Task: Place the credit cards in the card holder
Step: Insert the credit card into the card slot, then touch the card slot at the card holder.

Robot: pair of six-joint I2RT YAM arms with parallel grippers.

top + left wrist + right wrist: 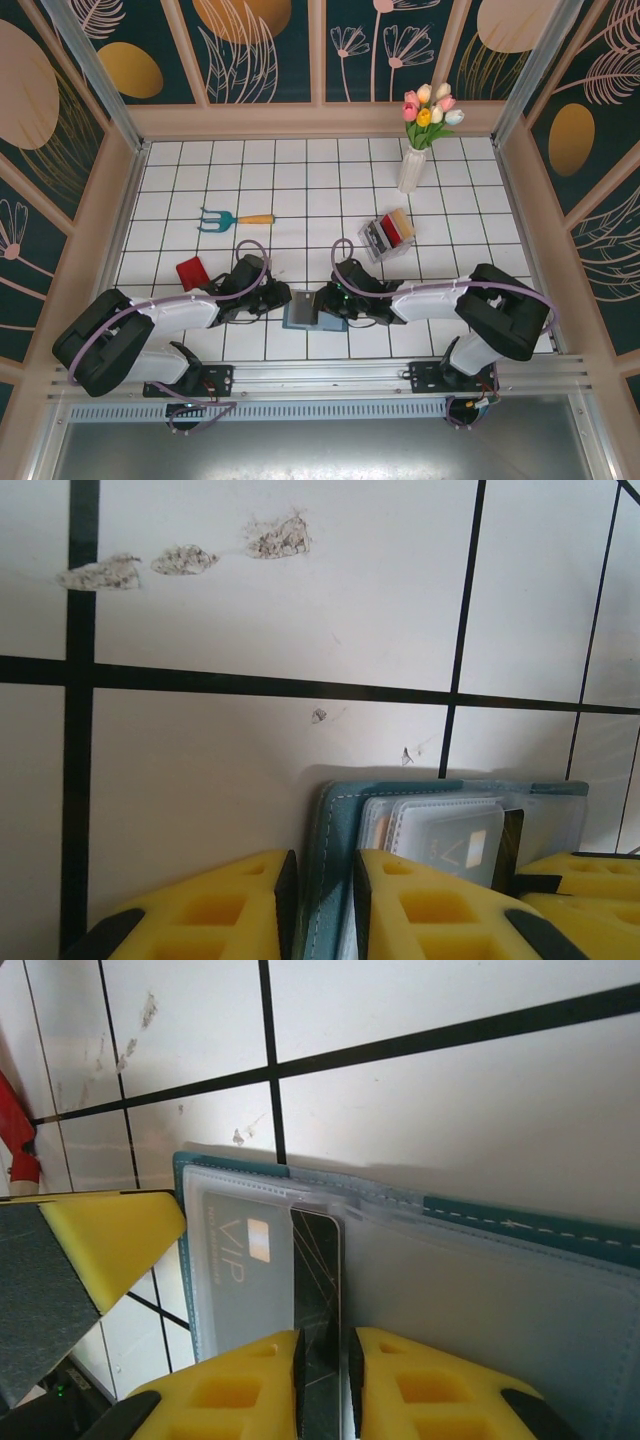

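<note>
Inside floral walls (260, 40), grid table (300, 170) w/ card holder (300, 312)

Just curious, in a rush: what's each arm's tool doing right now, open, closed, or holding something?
Left tool: part open at the edge of the card holder.
Right tool: part open around a dark credit card.
</note>
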